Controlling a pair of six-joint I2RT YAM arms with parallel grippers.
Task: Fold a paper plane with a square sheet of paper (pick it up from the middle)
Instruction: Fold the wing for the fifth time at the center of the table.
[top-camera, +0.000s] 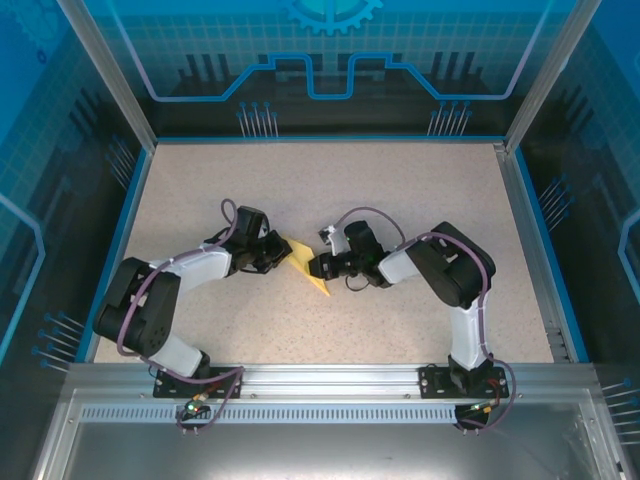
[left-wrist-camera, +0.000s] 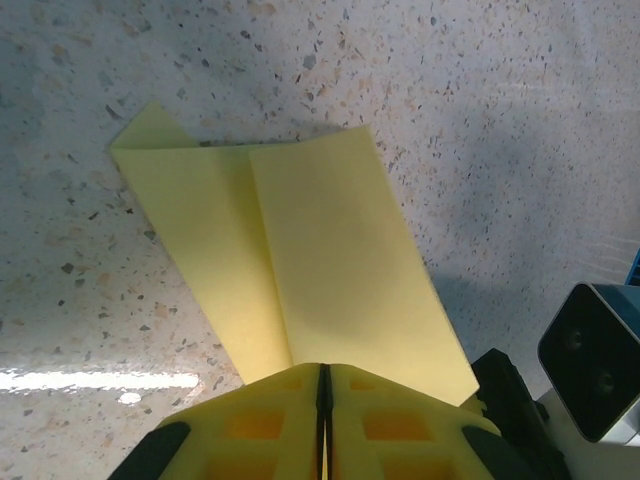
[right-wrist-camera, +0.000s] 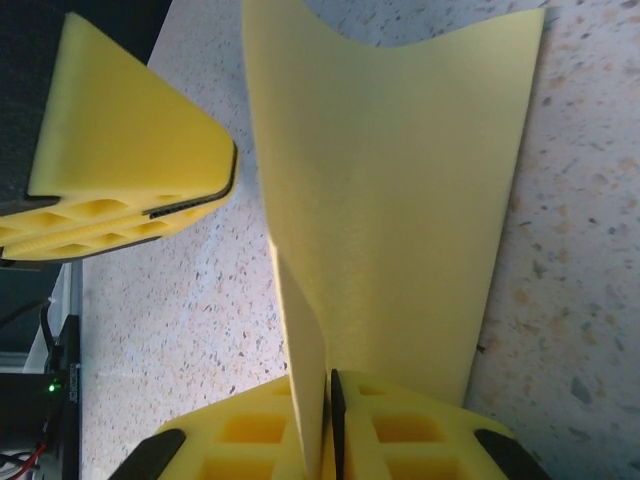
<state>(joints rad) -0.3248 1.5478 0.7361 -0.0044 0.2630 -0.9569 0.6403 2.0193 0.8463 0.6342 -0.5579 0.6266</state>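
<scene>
Jaws pinched shut on both sides: left gripper (left-wrist-camera: 322, 400) is empty, right gripper (right-wrist-camera: 328, 425) clamps the partly folded sheet of paper (left-wrist-camera: 330, 270) at mid-worktop (top-camera: 400, 190). Mid-fold, I'd say; next needs the layers aligned, then creased flat.

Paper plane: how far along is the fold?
Done: the sheet of paper already carries a long crease and overlapping layers. In hand: the right claw is shut on one raised edge, the left claw shut on nothing. Left: narrow dart and wings not yet formed.
</scene>
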